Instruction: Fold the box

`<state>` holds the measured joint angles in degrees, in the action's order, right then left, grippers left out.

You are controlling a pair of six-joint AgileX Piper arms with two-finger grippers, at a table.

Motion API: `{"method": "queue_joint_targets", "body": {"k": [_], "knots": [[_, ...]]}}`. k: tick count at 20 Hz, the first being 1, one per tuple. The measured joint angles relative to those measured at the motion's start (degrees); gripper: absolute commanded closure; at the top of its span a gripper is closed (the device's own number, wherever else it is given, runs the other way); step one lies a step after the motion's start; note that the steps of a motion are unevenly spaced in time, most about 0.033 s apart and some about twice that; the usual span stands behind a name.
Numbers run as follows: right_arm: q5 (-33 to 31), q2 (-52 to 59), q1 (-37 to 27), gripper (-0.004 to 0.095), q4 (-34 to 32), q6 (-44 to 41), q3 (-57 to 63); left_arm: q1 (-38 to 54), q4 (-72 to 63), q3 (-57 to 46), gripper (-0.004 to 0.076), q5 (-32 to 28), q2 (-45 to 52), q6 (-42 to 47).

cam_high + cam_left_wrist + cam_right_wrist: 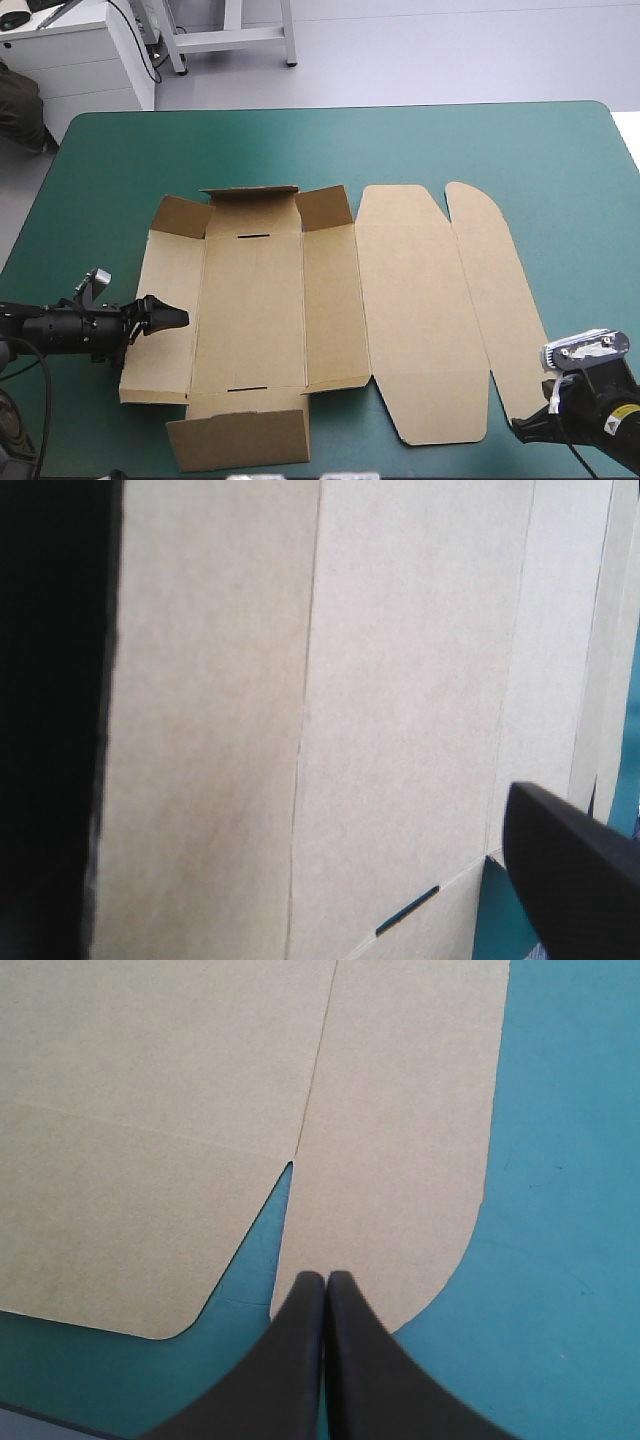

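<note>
From above, nearest us is the right gripper [522, 427] with its two broad black fin-shaped fingers, at the table's near right corner. Its tip is at the near end of the rightmost flap of the flat brown cardboard box [420, 300]. The left gripper [178, 318] reaches in from the left, slanting down over the box's leftmost panel. The box lies spread across the middle of the teal-green table cover [560, 150], which is smooth and bare around it. The short flaps at its far left end are tipped up and the lid panels lie flat to the right. Beyond the far edge we see pale grey floor [420, 50] and a white cabinet [80, 50].

In the left wrist view, the black fingers [575, 870] stand wide apart with nothing clamped. Brown board fills the space ahead, with a narrow slot [407, 911] cut in it.

In the right wrist view, the fingers are pressed together in one pointed arch [327, 1276], its tip at the flap's rounded near corner. We cannot tell whether it touches.
</note>
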<state>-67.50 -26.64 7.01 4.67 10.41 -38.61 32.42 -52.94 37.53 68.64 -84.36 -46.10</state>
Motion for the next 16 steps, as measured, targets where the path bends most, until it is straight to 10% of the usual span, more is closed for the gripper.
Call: {"method": "queue_joint_targets", "body": {"k": [5,16], "knots": [[-0.05,0.00,0.00,0.0928,0.00,0.00,0.00,-0.07,2.35,-0.16,0.0701,-0.88,-0.19,-0.06],[-0.05,0.00,0.00,0.0928,0.00,0.00,0.00,-0.57,1.88,-0.01,0.0731,-0.56,-0.19,0.33]]}}
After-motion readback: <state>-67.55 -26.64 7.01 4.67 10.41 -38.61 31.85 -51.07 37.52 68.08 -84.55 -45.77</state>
